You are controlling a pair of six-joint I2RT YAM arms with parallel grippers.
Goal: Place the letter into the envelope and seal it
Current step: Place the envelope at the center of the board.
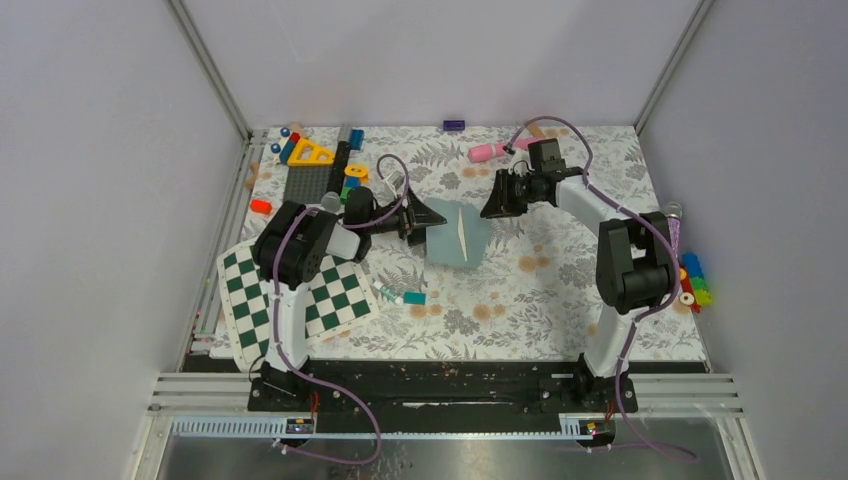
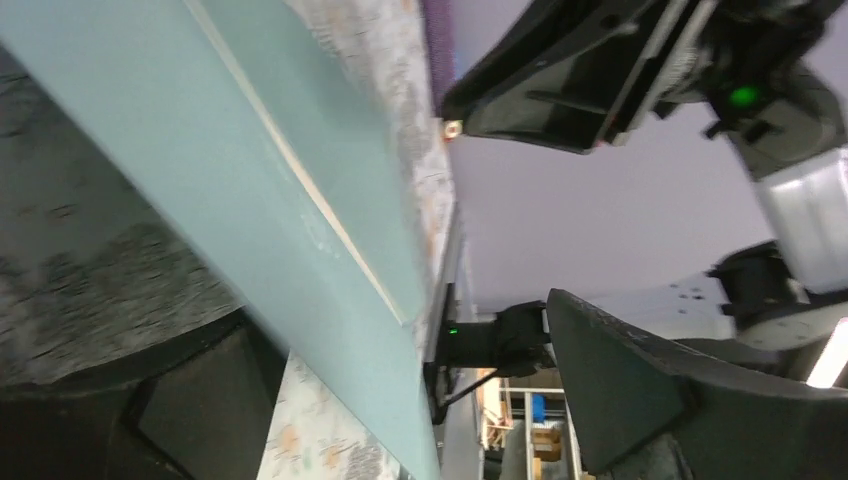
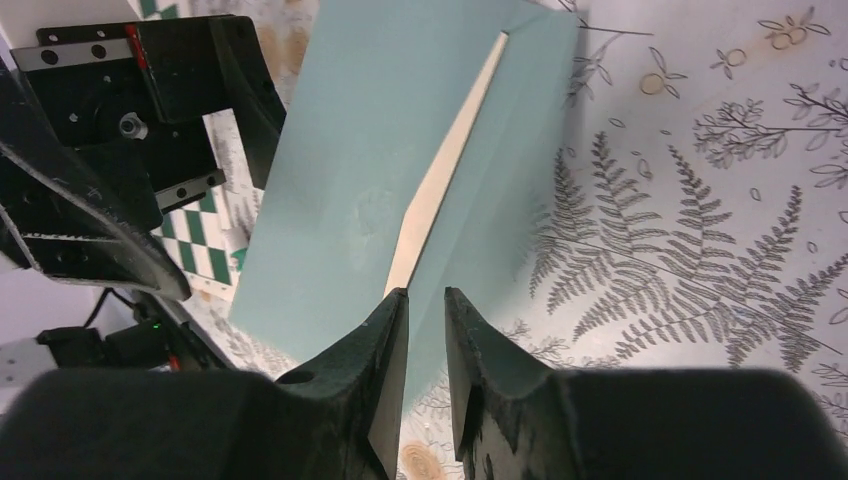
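Right wrist view: I'm seeing my right hand [image 3: 425, 300] nearly closed at the envelope's [image 3: 340, 170] edge, and I cannot tell if it is gripping. My left hand [image 1: 432, 222] is standing wide open at the envelope's other edge, gripping nothing. The letter [image 3: 440, 175] is lying inside, one cream sliver showing.

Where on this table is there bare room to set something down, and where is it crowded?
Bare cloth in front, between the checkerboard, the small teal block and the right arm's base; also back right, past the pink toy. Crowded: the toy pile back left, and the middle, where the left gripper and right gripper flank the envelope.
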